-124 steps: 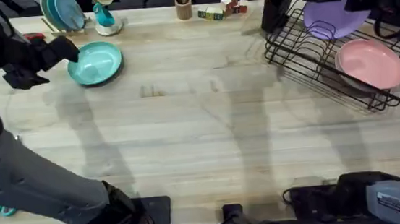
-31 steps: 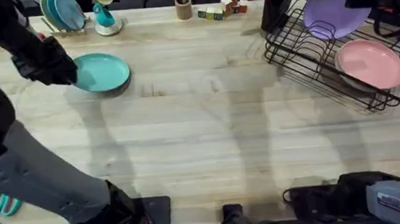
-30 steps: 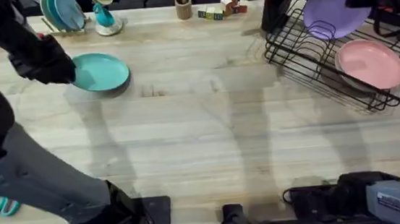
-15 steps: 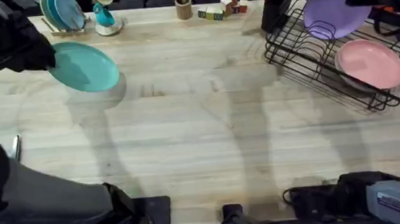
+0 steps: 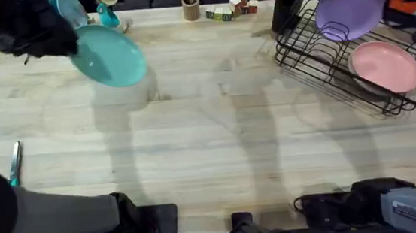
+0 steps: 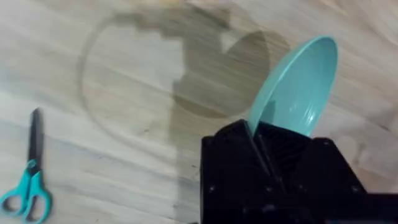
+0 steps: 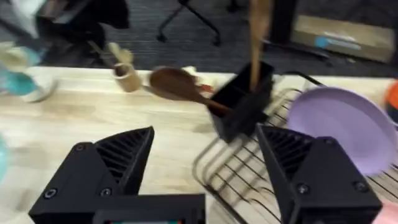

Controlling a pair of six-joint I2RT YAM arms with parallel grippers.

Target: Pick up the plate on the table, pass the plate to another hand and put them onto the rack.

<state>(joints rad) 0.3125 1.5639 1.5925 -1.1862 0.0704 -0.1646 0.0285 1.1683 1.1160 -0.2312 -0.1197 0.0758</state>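
The left gripper [image 6: 261,146] clamps the rim of the plate [image 5: 108,57], its black fingers [image 6: 273,155] closed on the plate's edge. In the overhead view the teal plate hangs tilted in the air above the table [image 5: 211,146], far across the tabletop from the rack [image 5: 354,58] and near a small stand of blue plates [image 5: 66,10] at the table's back edge. Its shadow falls on the wood just beneath it. From the left wrist camera the plate stands nearly edge-on, rising out of the jaws, with the pale wood well below.

A pair of teal-handled scissors [image 6: 28,180] lies flat on the table, on the side of the plate away from the rack.

The right gripper [image 7: 205,180] is spread wide and empty, its two black fingers [image 7: 106,162] well apart. It faces the rack, which sits just beyond it. A purple plate [image 5: 350,10] leans in the rack's far end and a pink plate [image 5: 385,67] rests in its nearer part. A black utensil holder [image 7: 245,106] with wooden spoons stands touching the rack's end that faces the teal plate.
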